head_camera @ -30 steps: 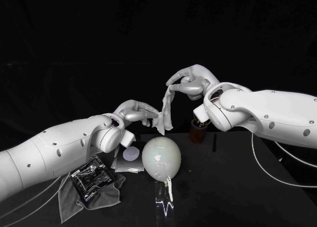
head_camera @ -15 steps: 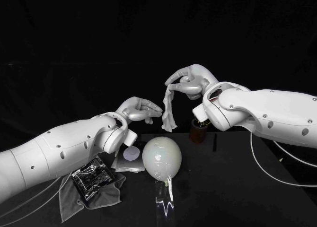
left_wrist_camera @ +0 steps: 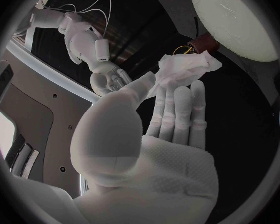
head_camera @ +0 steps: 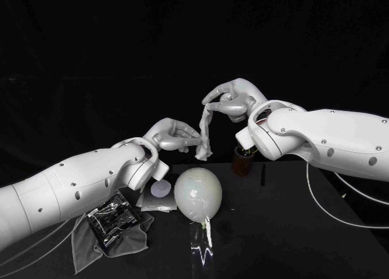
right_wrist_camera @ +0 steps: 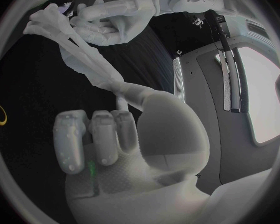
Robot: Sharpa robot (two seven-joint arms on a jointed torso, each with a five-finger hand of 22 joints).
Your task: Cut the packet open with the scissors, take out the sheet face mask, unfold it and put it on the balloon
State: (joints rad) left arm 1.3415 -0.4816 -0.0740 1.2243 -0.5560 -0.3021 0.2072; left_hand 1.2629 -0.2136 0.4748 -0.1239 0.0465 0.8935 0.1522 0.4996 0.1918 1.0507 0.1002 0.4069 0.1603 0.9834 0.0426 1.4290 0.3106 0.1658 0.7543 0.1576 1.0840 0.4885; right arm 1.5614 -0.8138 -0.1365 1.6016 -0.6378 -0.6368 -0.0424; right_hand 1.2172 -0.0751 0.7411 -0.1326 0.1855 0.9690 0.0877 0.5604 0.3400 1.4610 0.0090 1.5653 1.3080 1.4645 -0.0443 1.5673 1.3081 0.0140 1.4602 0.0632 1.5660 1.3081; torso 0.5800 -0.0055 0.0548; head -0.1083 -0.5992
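Observation:
My right hand [head_camera: 232, 100] is raised above the table and pinches the top of the white sheet mask [head_camera: 205, 131], which hangs down as a crumpled strip. My left hand [head_camera: 173, 135] sits beside the strip's lower part, its fingertips [head_camera: 197, 138] on the mask. In the left wrist view the thumb and fingers [left_wrist_camera: 177, 104] close on the bunched mask end [left_wrist_camera: 187, 68]. The right wrist view shows the mask [right_wrist_camera: 90, 67] stretched from my right hand [right_wrist_camera: 109, 134] to my left hand [right_wrist_camera: 109, 15]. The pale balloon [head_camera: 198, 195] stands upright below both hands, with nothing on it.
The cut packet [head_camera: 115, 214] lies on a grey cloth [head_camera: 107, 244] at the front left. A silver piece [head_camera: 157, 201] lies beside the balloon. A brown holder [head_camera: 242, 161] with the yellow-handled scissors [left_wrist_camera: 189, 49] stands behind the balloon. A clear stand [head_camera: 200, 241] carries the balloon.
My left hand shifted slightly at the mask's lower end and now has its fingers on it. The right hand stays put.

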